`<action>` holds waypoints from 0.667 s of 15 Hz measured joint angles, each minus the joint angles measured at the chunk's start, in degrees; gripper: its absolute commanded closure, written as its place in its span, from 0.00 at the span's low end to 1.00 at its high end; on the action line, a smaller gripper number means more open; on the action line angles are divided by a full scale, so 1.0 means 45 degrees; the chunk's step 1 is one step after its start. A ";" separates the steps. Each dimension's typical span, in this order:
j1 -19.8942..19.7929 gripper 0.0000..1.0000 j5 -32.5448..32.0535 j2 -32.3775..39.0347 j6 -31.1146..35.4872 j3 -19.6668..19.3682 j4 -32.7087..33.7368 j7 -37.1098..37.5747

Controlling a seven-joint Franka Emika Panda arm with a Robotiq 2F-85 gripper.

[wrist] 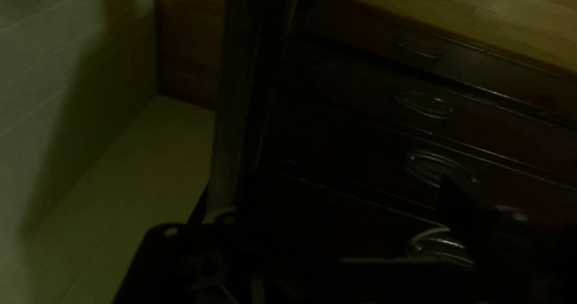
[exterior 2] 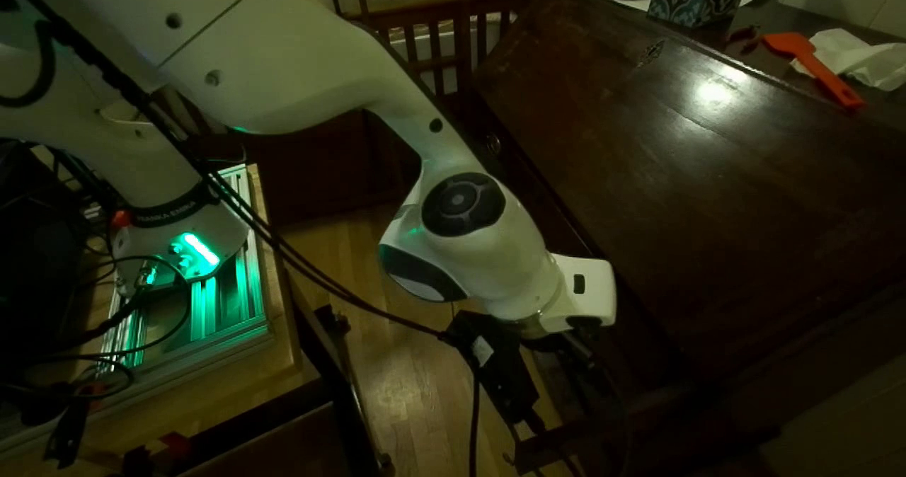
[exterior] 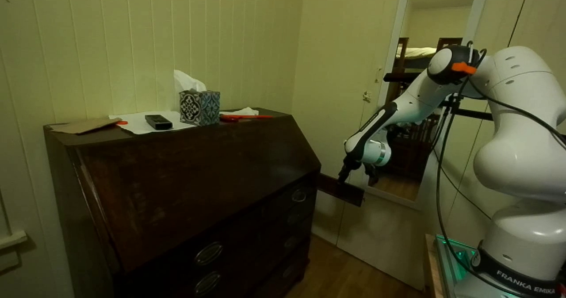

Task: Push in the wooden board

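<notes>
Tool spread, at jutting wooden board

Wooden board sticking out, just at the fingers
In an exterior view it is a dark-brown slat, nearly black in the dim light, narrow, straight-sided and squared off at its free end; it stands on its long edge with the broad face showing, not yet pushed in. One of the fingers overlaps its upper edge about midway along the exposed length, so the free end reaches out past it and the rest runs back the opposite way; whether finger and wood touch cannot be told. In the wrist view the board shows as a dim upright strip left of the drawers
</notes>
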 measured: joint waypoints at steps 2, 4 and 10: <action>0.0216 0.00 -0.0008 -0.0364 0.0078 -0.0256 -0.0295 0.0425; 0.0365 0.00 -0.0020 -0.0664 0.0107 -0.0609 -0.0475 0.0832; 0.2282 0.00 -0.0163 -0.1401 0.0233 -0.3749 -0.0649 0.2959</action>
